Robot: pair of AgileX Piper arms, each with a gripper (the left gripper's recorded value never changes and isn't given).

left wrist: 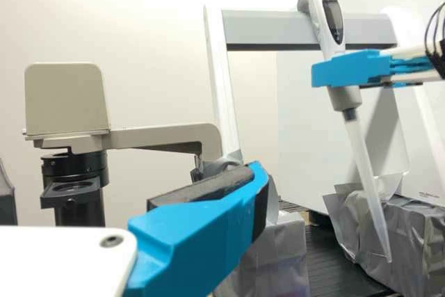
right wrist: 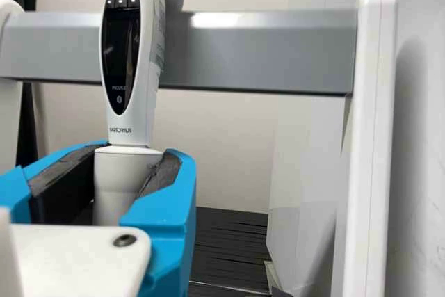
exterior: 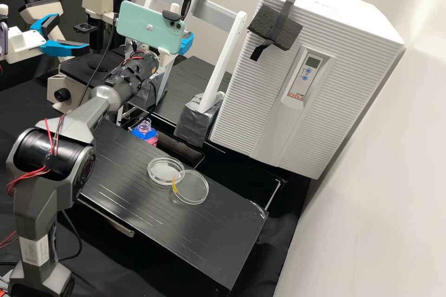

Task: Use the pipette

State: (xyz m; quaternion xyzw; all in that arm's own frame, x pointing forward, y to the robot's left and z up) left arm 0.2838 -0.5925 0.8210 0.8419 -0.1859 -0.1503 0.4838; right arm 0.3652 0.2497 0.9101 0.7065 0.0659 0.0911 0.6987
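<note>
Two arms are shown at a black bench. The right gripper is closed on the white lower body of the pipette, with the padded blue fingers pressed against both of its sides. The pipette is held at the far side of the bench, left of the white ribbed cabinet. Its dark display is set against the grey crossbar of the white stand. In the left wrist view the pipette is seen tilted, and its clear tip points down toward the tape-wrapped foot of the stand.

The left gripper is raised at the far left, in front of the microscope. Its jaws are spread and nothing lies between them.

A green phone is carried on the right arm's wrist. On the black ribbed tray near the centre, two clear dishes are placed with rims overlapping, and a small yellow piece lies where they meet. A bottle of pink liquid stands just beyond the tray's far left corner.
</note>
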